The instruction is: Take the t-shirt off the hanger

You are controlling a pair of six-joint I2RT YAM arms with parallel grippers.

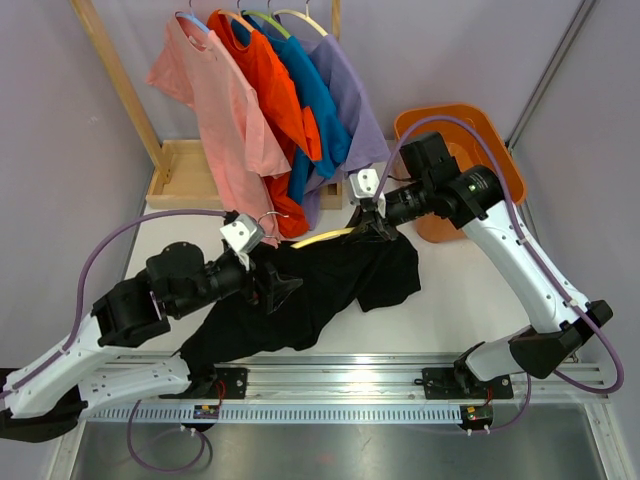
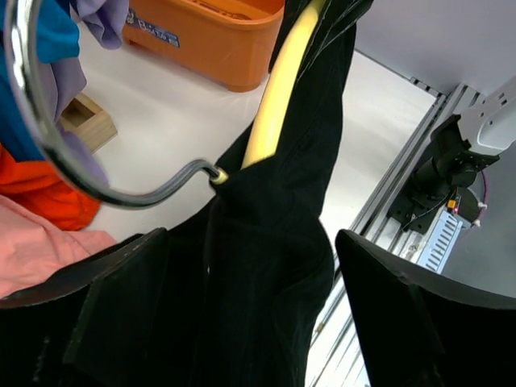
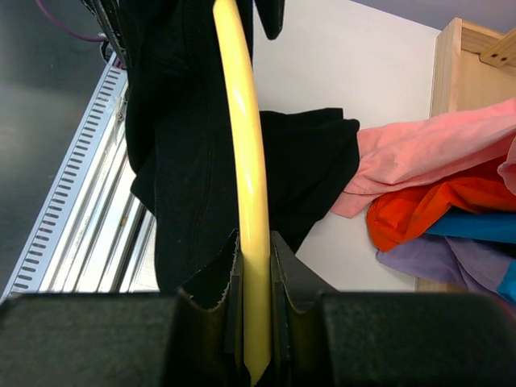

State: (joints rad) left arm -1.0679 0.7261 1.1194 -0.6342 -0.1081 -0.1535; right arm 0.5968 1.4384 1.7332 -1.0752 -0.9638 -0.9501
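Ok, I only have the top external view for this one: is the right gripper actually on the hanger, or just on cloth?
Observer: On the hanger. The right wrist view shows the right gripper shut on the yellow hanger, with the plastic between its fingers.
Operator: And the left one?
Observer: The left wrist view shows the left gripper open, with one finger on either side of the black t-shirt.
Operator: Is the shirt off the hanger at that end?
Observer: No. The metal hook comes out of the gathered cloth, and only the yellow arm above it is bare.
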